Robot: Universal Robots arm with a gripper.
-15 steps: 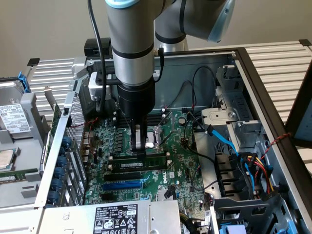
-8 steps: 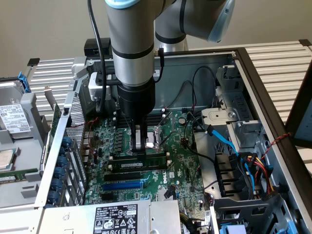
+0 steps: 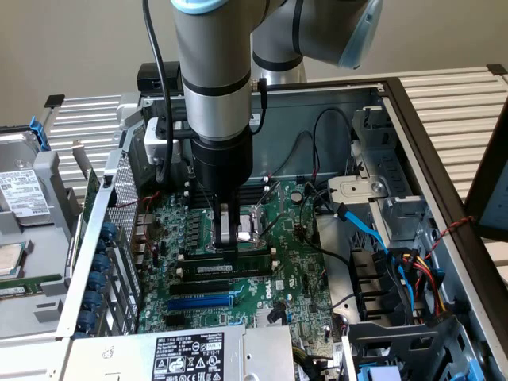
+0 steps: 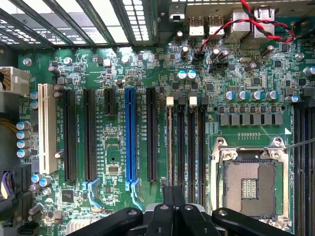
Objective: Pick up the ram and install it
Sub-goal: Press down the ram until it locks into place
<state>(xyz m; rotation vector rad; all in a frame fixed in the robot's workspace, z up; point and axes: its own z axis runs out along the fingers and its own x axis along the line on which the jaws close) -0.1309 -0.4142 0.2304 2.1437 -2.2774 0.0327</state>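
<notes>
Gripper state: the gripper [image 3: 226,238] has its fingers drawn fully together; they come down as one narrow dark column over the motherboard [image 3: 309,274]; whether they pinch anything or merely press with their tips cannot be told.
Ram location: the ram [image 3: 238,259] is a dark-green stick lying along the memory slots [image 3: 218,286], directly below the fingertips and touching or all but touching them in the exterior view; it sits in the slot farthest from the CPU socket [image 3: 255,224]; whether it is fully seated, and whether the white end clips have closed, cannot be told.
Ram axis: the long axis runs across the board from the exterior view's left to its right, parallel to the blue expansion slot [image 3: 202,302] lying nearer the camera; the fingers meet the stick at about its middle.
Wrist view: the fingers [image 4: 173,211] point along the bank of memory slots [image 4: 189,142], between the blue expansion slot [image 4: 130,137] and the CPU socket [image 4: 248,187].
Arm pose: the arm [image 3: 210,71] stands vertical above the open computer case [image 3: 413,111], wrist straight down, tool square to the board.
Judgement: the stick appears already placed at its slot, so the work looks to stand at the pressing-in stage.
</notes>
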